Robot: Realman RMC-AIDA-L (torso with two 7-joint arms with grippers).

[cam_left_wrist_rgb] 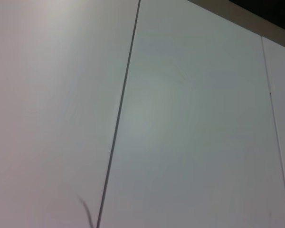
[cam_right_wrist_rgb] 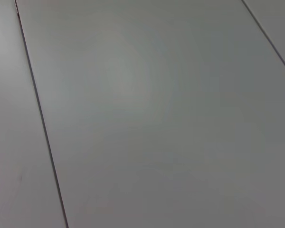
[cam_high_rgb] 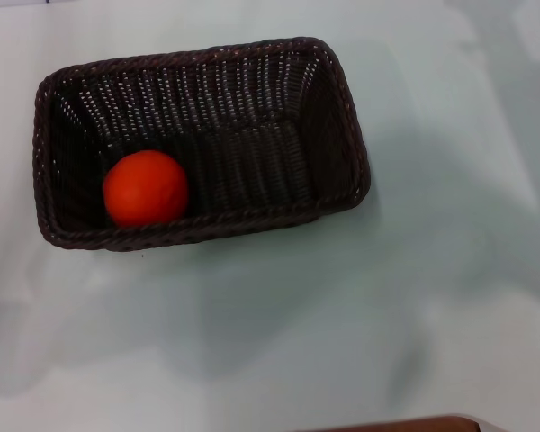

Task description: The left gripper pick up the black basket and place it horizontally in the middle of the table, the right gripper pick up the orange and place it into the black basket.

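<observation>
The plain pale white table [cam_high_rgb: 450, 297] fills the head view. The large rectangular dark woven wicker basket [cam_high_rgb: 333, 117] lies lengthwise on it, left of centre, holding the small round orange-red fruit [cam_high_rgb: 146, 187] at its left end. Neither gripper is visible, so finger state cannot be told.

Brown strip [cam_high_rgb: 405, 423] at near edge; pale seamed panels [cam_left_wrist_rgb: 190, 133].

Soft even light; faint shadows on table [cam_high_rgb: 432, 297]; perhaps slightly blurred.
</observation>
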